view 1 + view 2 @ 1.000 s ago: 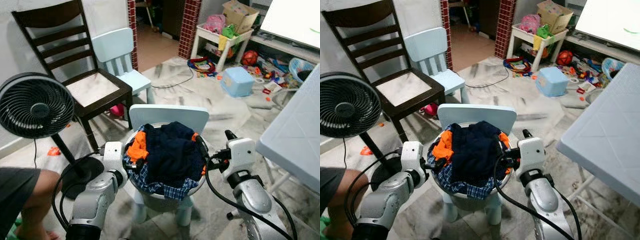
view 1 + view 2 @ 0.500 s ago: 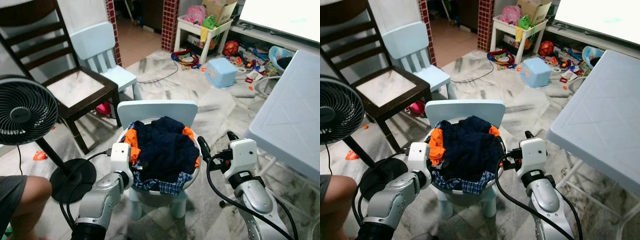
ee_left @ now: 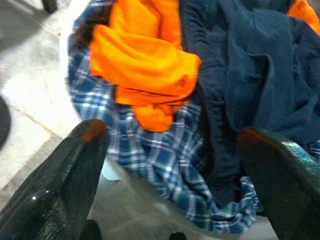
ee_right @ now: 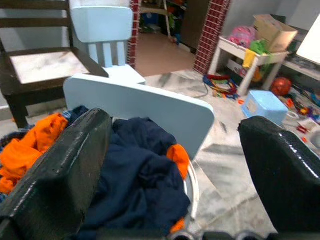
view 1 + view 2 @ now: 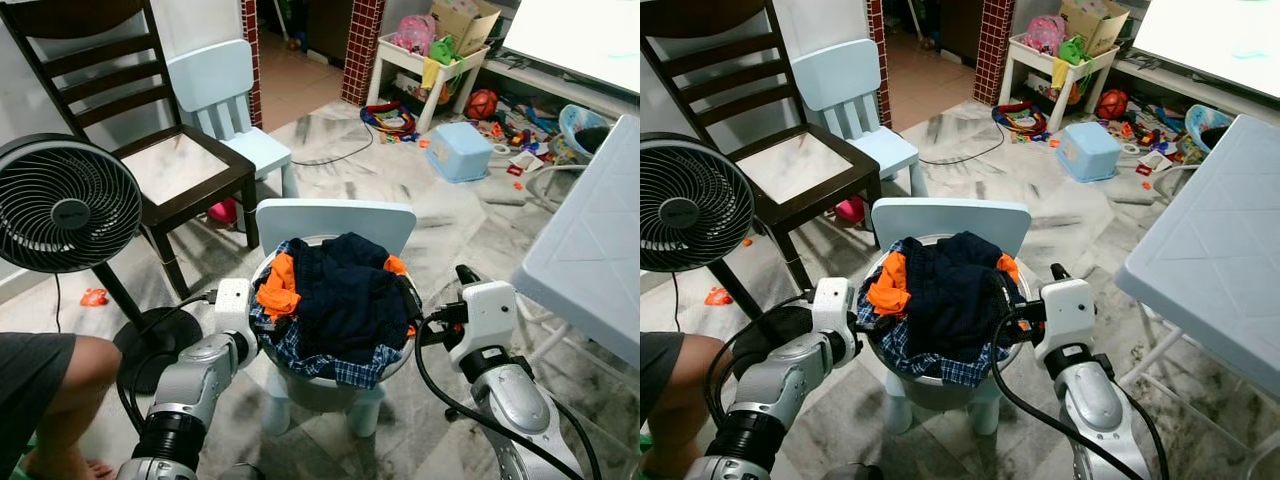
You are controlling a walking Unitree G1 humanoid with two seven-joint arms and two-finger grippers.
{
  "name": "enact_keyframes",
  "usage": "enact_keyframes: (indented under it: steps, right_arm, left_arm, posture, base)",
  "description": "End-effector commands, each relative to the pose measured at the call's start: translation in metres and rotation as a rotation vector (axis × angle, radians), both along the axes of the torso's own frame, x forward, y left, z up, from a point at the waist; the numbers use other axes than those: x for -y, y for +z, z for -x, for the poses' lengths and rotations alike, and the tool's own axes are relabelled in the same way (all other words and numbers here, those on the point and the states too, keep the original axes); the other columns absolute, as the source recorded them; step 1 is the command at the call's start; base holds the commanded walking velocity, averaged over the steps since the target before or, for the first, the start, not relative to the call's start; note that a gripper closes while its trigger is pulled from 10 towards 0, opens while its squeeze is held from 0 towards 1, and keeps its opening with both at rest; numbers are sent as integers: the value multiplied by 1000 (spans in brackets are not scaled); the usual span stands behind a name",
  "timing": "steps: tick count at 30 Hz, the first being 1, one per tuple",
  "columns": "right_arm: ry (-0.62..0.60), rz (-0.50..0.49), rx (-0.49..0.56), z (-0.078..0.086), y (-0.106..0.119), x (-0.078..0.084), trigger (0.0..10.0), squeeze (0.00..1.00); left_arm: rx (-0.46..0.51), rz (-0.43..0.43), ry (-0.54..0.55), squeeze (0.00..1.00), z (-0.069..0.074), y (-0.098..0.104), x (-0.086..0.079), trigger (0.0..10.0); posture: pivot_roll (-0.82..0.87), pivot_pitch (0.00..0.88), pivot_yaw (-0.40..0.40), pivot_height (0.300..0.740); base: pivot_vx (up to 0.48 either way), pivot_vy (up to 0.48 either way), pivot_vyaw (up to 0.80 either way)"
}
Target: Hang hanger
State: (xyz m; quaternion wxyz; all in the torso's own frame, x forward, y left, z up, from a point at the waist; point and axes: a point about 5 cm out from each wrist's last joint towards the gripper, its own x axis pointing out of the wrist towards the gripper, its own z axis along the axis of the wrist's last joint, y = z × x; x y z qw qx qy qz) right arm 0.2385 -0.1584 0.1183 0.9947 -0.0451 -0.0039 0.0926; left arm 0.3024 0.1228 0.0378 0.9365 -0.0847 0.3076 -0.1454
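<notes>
- Head view: marble floor (image 5: pixel 400 205) is lying littered with toys at 1 o'clock; a fan (image 5: pixel 66 205) is standing at 9. Both claws are flanking a laundry basket (image 5: pixel 300 368) on a small blue chair (image 5: pixel 335 222).
- Left wrist view: left claw (image 3: pixel 172 165), fingers wide, is facing the orange garment (image 3: pixel 142 65).
- Right wrist view: right claw (image 4: pixel 175 165), wide too, is holding nothing. No hanger is visible; finding one likely comes first.

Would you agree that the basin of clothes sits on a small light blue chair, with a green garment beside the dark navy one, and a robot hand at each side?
Not quite: the garment is orange, not green, as the left wrist view shows plainly. The rest holds: the basin sits on the small light blue chair, the navy garment lies beside the orange one, with the left hand and right hand at its sides.
</notes>
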Motion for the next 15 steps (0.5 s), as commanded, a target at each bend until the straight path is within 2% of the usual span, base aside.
enact_keyframes:
  steps: [1,3,7,15]
  right_arm:
    - [-19,17,14,3,6,5,10000,0]
    - [-22,21,14,4,6,6,10000,0]
    - [-52,45,5,17,12,18,10000,0]
    - [-67,72,-17,35,20,26,10000,0]
  left_arm:
    - [20,0,-34,0,-5,4,7,10000]
    - [22,7,-37,0,-6,4,9,10000]
    - [37,26,-73,0,-18,6,24,10000]
    - [23,50,-105,0,-16,2,37,10000]
  posture:
    - [-63,135,-52,740]
    - [-63,135,-52,740]
    - [-128,165,-53,740]
    - [-174,195,-66,740]
  base:
    - [0,0,0]
    - [0,0,0]
    - [0,0,0]
    - [0,0,0]
